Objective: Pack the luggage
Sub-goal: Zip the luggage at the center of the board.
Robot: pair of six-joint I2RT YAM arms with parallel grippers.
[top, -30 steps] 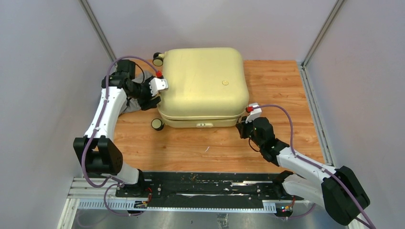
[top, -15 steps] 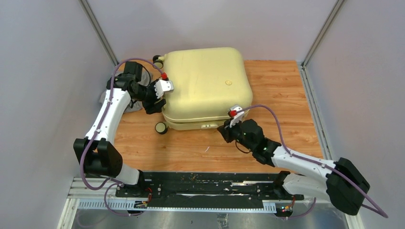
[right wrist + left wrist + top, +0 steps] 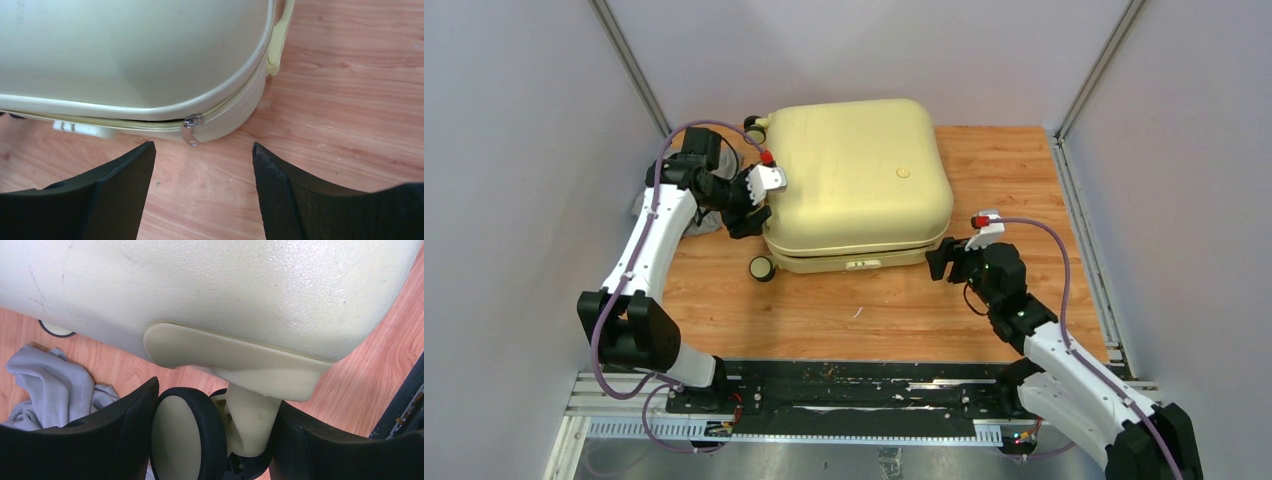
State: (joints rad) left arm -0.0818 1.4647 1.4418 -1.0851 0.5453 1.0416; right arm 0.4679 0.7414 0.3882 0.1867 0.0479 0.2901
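Note:
The pale-yellow luggage (image 3: 854, 180) lies flat and partly unzipped on the wooden table. My left gripper (image 3: 746, 212) is at its left side, shut on a black-and-cream wheel (image 3: 182, 435) and its caster stem, one finger on each side. My right gripper (image 3: 942, 262) stands open at the front right corner, nothing between its fingers (image 3: 125, 185). In the right wrist view, the metal zipper pull (image 3: 189, 134) hangs just ahead of the right gripper (image 3: 202, 147), on the seam at the corner of the luggage (image 3: 125, 55).
A grey cloth (image 3: 699, 220) lies crumpled on the table left of the luggage, beneath my left arm. Another wheel (image 3: 762, 268) sticks out at the front left corner. A yellow side handle (image 3: 277, 40) is on the right side. Grey walls enclose the table.
The luggage turned slightly with the left gripper on its wheel. My right gripper moved along the front seam, ended at the right corner, and went from shut to open.

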